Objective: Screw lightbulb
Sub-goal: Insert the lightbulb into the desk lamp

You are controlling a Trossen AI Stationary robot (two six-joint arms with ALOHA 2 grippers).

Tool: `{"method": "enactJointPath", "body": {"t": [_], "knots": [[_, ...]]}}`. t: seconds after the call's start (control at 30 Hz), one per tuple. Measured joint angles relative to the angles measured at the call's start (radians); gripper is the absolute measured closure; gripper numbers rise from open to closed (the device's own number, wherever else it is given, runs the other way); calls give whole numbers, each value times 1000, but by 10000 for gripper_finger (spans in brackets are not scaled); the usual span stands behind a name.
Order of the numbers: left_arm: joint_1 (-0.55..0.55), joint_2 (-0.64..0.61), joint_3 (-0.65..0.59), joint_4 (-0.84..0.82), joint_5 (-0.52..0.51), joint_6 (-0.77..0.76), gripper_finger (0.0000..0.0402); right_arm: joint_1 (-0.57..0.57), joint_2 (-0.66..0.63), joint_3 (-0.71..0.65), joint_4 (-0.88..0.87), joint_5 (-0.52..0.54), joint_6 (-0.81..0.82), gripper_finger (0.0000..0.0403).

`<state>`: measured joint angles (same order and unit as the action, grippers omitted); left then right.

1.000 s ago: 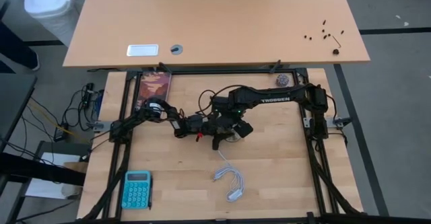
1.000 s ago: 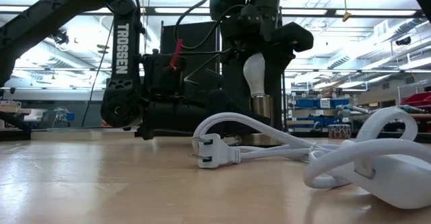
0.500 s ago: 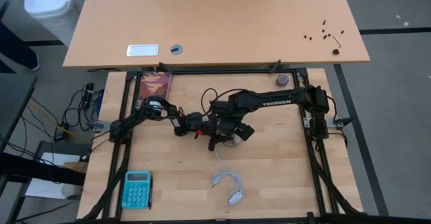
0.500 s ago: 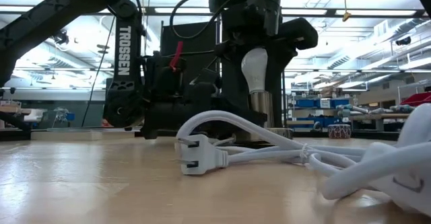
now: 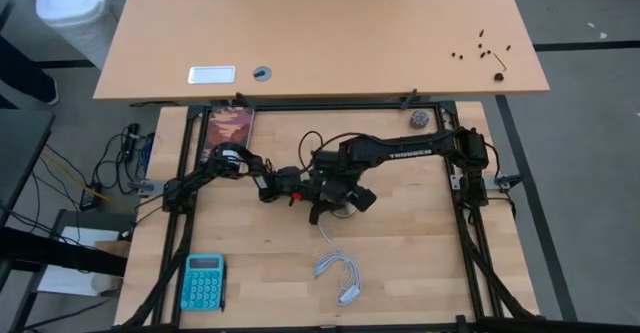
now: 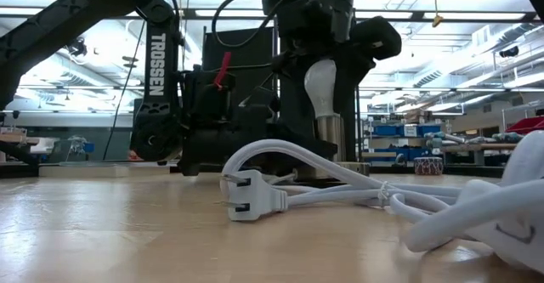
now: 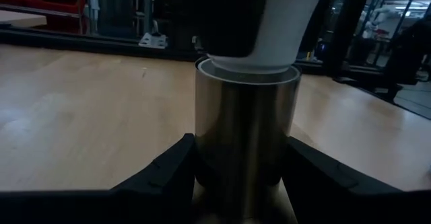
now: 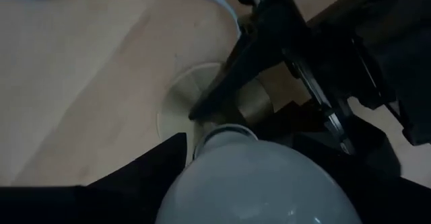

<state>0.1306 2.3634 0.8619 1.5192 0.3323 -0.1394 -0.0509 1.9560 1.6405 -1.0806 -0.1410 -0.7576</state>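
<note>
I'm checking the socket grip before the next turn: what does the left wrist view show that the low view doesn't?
Only the left wrist view shows the left gripper with its fingers clamped either side of the brass socket. Only the low view shows the white plug and cord in front and the right gripper around the bulb. Both show the lightbulb upright in the socket.

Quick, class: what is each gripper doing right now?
Left gripper: closed on the metal socket.
Right gripper: around the lightbulb, fingers on either side of its glass.
</note>
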Motion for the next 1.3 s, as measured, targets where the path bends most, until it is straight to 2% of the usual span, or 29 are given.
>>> {"method": "enactJointPath", "body": {"t": [0.23, 0.5, 0.77, 1.0, 1.3], "knots": [[-1, 0, 0, 0, -51, 2, 204, -31, 0, 0, -1, -58, 163, 150], [-6, 0, 1, -3, -112, 50, 204, -76, 2, -3, -7, -109, 295, 129], [-12, 0, 0, -16, -148, 81, 204, -76, -6, -70, 60, -121, 432, 151], [-48, -1, 1, -25, -305, 108, 204, -90, -3, -71, 97, -123, 566, 128], [-80, -3, 2, -37, -469, 121, 204, -91, -2, -72, 111, -39, 658, 150]]}}
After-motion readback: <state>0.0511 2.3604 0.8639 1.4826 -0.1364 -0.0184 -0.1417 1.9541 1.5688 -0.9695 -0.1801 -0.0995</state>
